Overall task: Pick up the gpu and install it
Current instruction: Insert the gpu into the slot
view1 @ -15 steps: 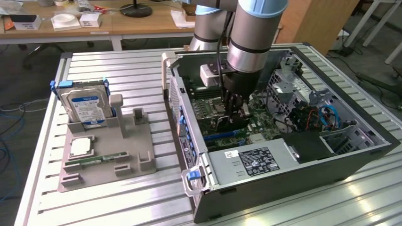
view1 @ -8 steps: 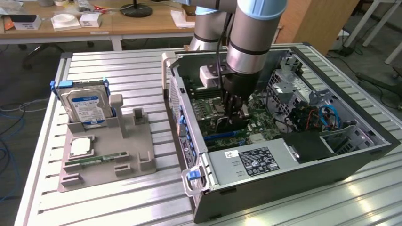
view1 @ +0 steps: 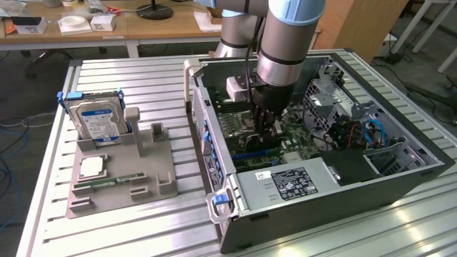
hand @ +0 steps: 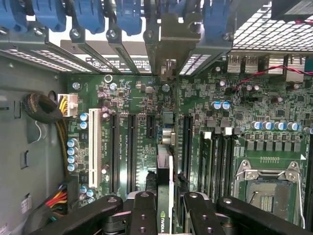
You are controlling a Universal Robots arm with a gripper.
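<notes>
Outside, my gripper (view1: 266,124) reaches down inside the open metal computer case (view1: 400,184) over the green motherboard (view1: 294,136), while my wrist view shows black fingers (hand: 143,215) partly closed, pinching the thin edge-on gpu (hand: 164,188) above dark slots (hand: 131,147).

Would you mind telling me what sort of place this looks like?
Probably a robotics lab or workshop: an open computer case lies on a slatted metal table, a robot arm reaches into it, and cluttered wooden desks stand behind.
</notes>
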